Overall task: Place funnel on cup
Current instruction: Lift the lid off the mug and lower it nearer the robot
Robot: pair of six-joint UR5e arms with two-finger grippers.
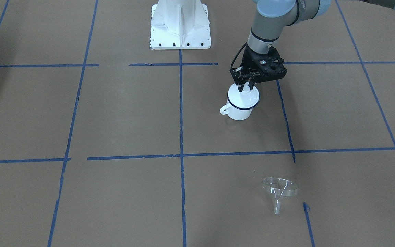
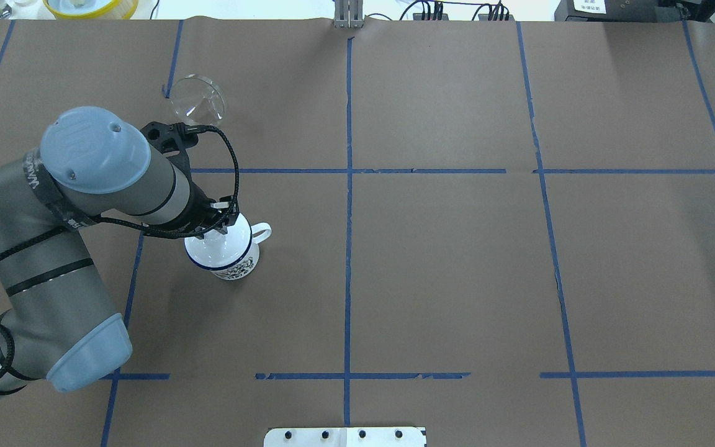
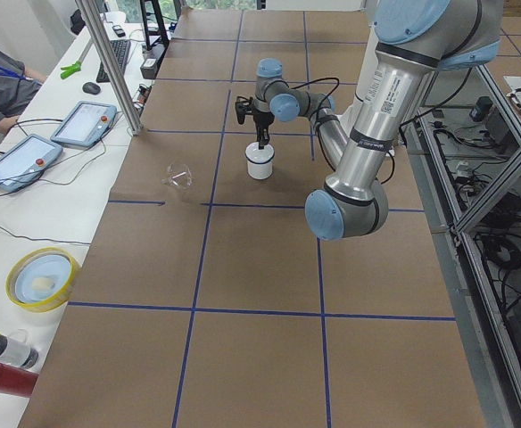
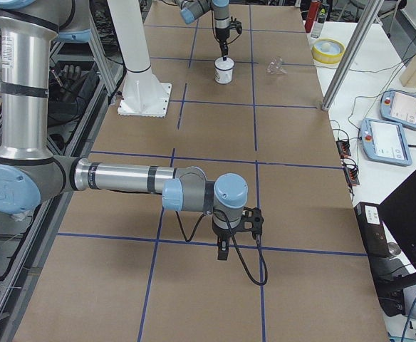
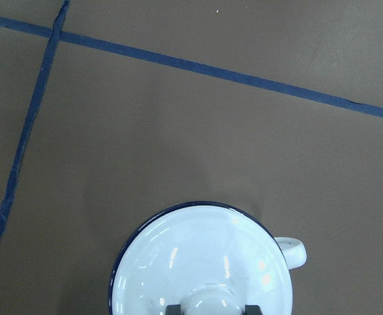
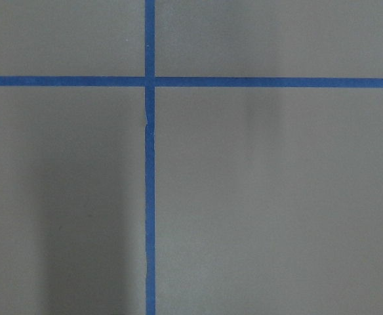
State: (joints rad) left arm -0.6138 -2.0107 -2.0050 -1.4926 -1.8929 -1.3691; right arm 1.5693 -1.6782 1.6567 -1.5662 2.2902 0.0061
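Your left gripper (image 1: 246,87) is clenched on the knob (image 5: 211,303) of the lid (image 5: 198,262), which sits on the cup (image 1: 239,112); its fingers (image 5: 173,309) press the knob from both sides. The funnel (image 1: 279,188) lies tipped on the table (image 1: 122,113), well apart from the cup and nearer the operators' edge, with a tape line (image 1: 238,153) crossing between them. Your right gripper (image 4: 223,251) hangs over the table far from both, and you cannot tell whether it is open or closed.

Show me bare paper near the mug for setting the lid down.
Bare: the squares across the centre tape line from the mug, and the strip between mug and robot base. Crowded: toward the funnel, where the left hand, on the lid, and its arm hang over.
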